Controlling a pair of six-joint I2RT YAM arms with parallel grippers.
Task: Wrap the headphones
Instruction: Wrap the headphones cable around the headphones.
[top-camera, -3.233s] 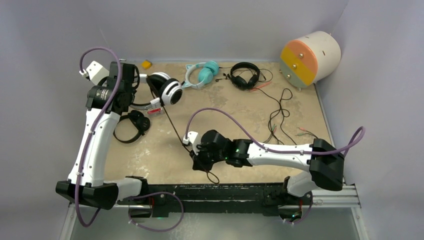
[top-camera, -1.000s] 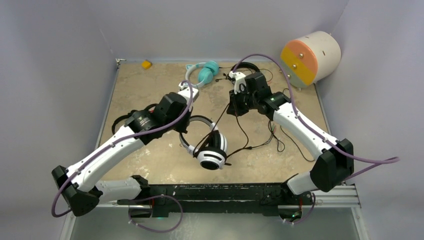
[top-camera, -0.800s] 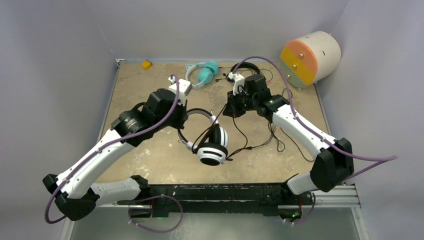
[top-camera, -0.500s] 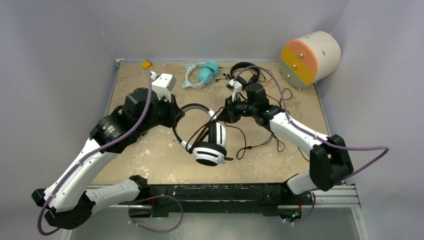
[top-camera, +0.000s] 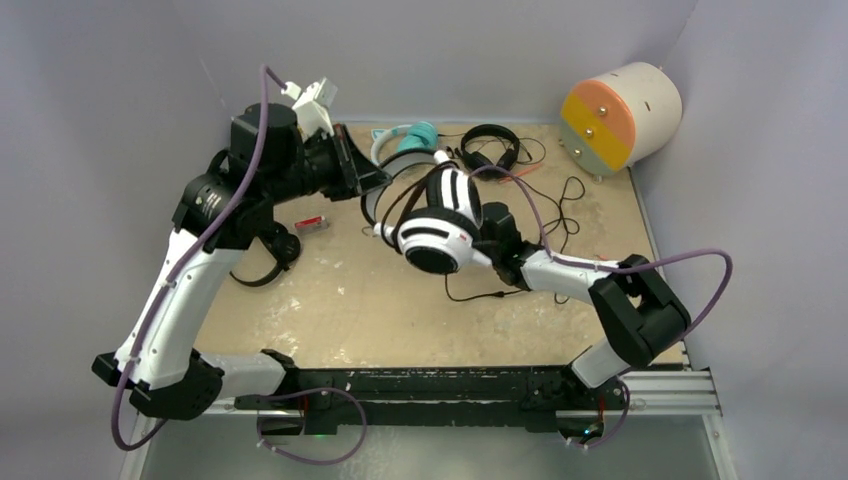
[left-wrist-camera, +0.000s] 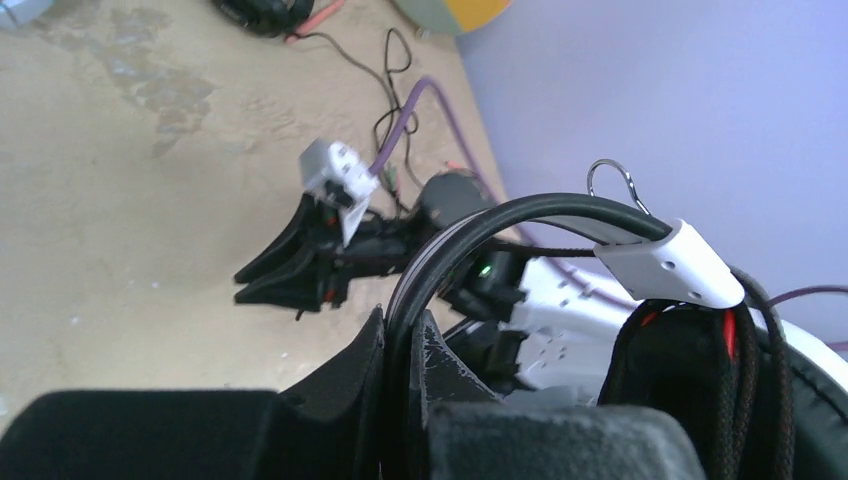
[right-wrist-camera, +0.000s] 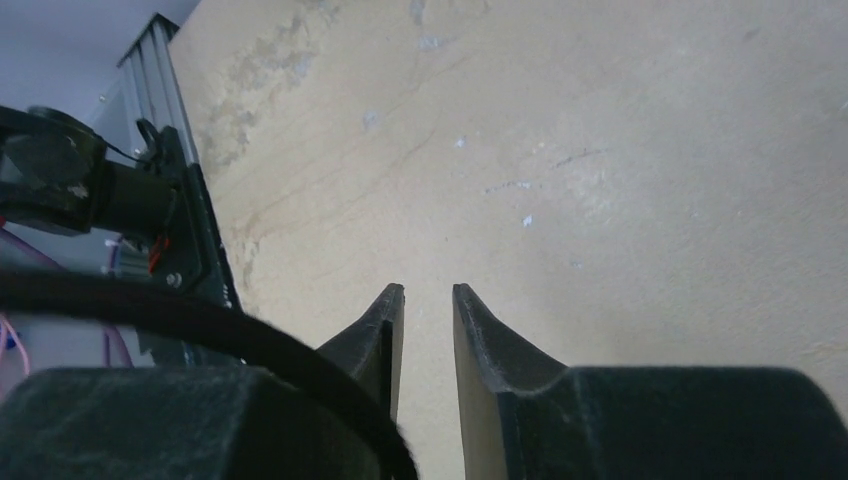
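Two grippers above mid-table. Your left gripper (left-wrist-camera: 405, 338) clenches the black headband (left-wrist-camera: 520, 210) of the white-and-black headset (top-camera: 440, 225), held off the table (top-camera: 330, 300) with cable (left-wrist-camera: 765, 350) draped across it; your right gripper (right-wrist-camera: 428, 300), just beside it, stands slightly parted, grasping nothing.

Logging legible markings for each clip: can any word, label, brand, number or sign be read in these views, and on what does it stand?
No text can be read in any view.
white-and-black headphones: a small red mark on the earcup, too small to read.
small red-and-white item: too small to tell whether it carries print.
orange-and-yellow drum: no lettering visible.
Both wrist views: no text in sight.
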